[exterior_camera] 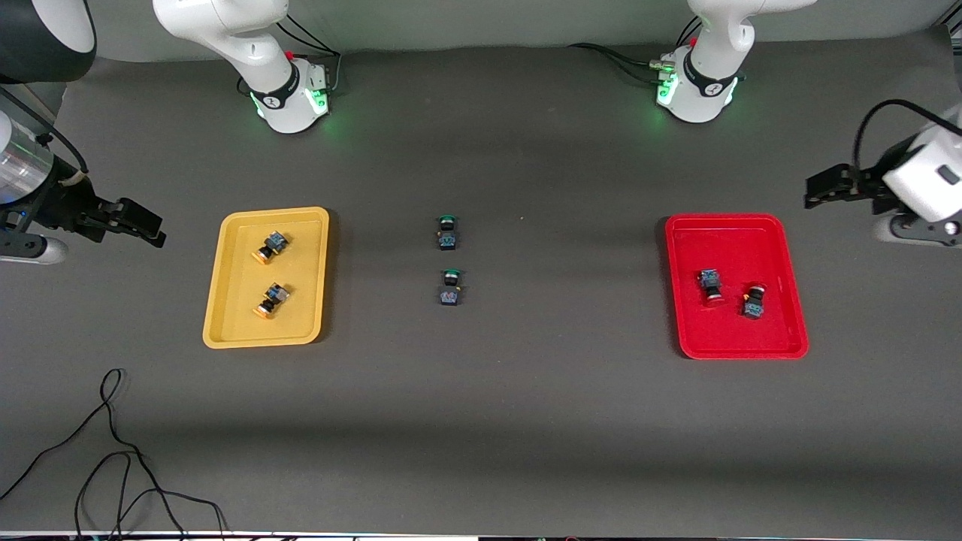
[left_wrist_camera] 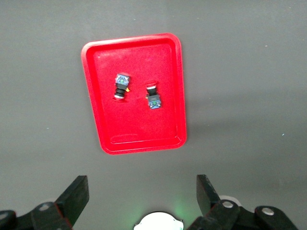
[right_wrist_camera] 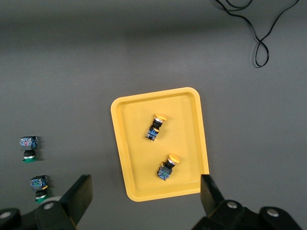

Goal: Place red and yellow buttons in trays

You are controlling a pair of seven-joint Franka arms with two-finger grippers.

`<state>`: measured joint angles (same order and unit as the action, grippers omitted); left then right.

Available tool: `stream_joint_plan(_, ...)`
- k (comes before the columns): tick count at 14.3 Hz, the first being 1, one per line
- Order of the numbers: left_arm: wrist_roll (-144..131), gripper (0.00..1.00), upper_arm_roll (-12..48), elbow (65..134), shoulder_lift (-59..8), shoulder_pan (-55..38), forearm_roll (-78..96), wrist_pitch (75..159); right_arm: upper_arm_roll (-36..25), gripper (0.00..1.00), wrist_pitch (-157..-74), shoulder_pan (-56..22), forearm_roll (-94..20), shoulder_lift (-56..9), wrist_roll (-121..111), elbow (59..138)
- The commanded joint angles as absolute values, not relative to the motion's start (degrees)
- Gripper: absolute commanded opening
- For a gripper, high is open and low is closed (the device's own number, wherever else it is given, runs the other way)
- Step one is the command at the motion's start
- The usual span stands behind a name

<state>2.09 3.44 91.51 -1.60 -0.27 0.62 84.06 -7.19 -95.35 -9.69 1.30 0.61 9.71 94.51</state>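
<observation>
A yellow tray (exterior_camera: 304, 263) lies toward the right arm's end of the table. Two yellow-capped buttons (exterior_camera: 270, 246) (exterior_camera: 272, 300) lie in it. A red tray (exterior_camera: 721, 240) lies toward the left arm's end, with two red-capped buttons (exterior_camera: 709, 287) (exterior_camera: 754, 300) in it. My right gripper (exterior_camera: 154, 229) is open and empty, raised over the table beside the yellow tray (right_wrist_camera: 134, 143). My left gripper (exterior_camera: 815, 194) is open and empty, raised beside the red tray (left_wrist_camera: 139, 52). The red buttons (left_wrist_camera: 121, 86) (left_wrist_camera: 153, 97) show in the left wrist view, the yellow buttons (right_wrist_camera: 156, 127) (right_wrist_camera: 168, 166) in the right wrist view.
Two green-capped buttons (exterior_camera: 447, 231) (exterior_camera: 450, 287) lie on the dark mat midway between the trays, one nearer the front camera. They also show in the right wrist view (right_wrist_camera: 29, 147) (right_wrist_camera: 38, 187). A loose black cable (exterior_camera: 113, 451) lies near the table's front edge at the right arm's end.
</observation>
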Motion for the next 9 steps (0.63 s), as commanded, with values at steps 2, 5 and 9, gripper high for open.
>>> stream_joint_plan(2, 0.88, 1.0, 1.41, 91.49, -1.14, -2.9, 0.71, 84.29, -6.59, 1.0, -95.1, -8.79, 2.2, 1.93, 8.09, 95.54)
stream_joint_plan(5, 0.97, 1.0, 1.41, 91.49, -1.14, -2.46, 0.79, 84.29, -5.1, 1.0, -95.01, -7.65, 2.11, 2.11, 7.65, 95.8)
stream_joint_plan(9, 1.05, 1.0, 1.49, 91.49, -1.14, -2.46, 0.53, 84.29, -4.39, 1.0, -95.1, -7.12, 1.41, 2.81, 7.47, 95.71)
